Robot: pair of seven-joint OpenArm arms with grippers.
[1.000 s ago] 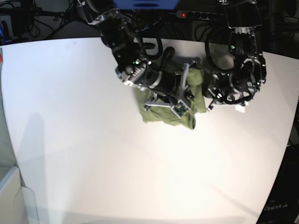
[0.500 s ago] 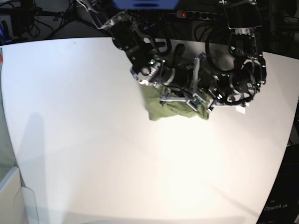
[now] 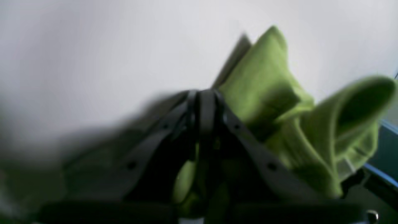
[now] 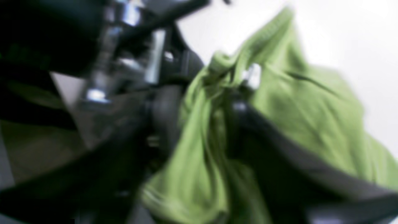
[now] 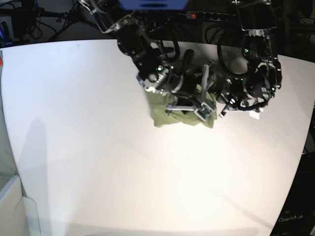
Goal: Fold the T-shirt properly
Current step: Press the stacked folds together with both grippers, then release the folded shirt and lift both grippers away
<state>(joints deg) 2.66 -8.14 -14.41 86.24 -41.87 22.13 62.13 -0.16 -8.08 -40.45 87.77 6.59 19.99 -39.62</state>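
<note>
T-shirt (image 5: 162, 112) olive-green, bunched, crumpled heap on white table (image 5: 98, 147).

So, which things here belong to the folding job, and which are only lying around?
Belong to the job:
- T-shirt, bunched on the table
- right gripper, on the cloth
- left gripper, shut on the cloth

Only lying around:
- white table
- power strip behind it
- cables at the back

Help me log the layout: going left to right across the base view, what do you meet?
Bare white table → right arm's gripper over the bunched olive-green T-shirt → left arm → small white tag.
</note>
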